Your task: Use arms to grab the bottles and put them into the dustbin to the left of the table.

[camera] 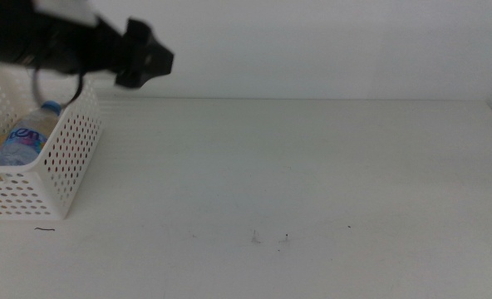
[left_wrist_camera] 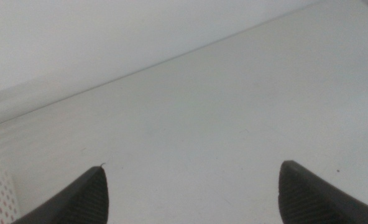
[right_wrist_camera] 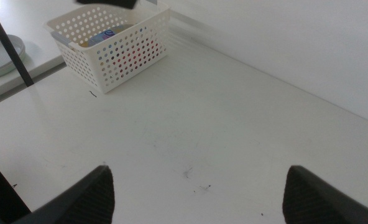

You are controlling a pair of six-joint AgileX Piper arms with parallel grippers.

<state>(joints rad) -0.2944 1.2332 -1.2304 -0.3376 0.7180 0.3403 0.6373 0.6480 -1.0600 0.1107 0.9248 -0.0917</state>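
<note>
White dustbin holds the water bottle; my left gripper hangs beside it, jaws wide, empty. I'd lift clear, avoiding the rim. Right gripper waits, open, empty.

White perforated dustbin, blue-capped clear bottle, white table

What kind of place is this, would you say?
Probably a lab or test bench for robot handling, not a home. A plain white table against a bare wall carries only a perforated white dustbin holding a water bottle, with the left gripper raised beside it and the right gripper open over the tabletop.
</note>
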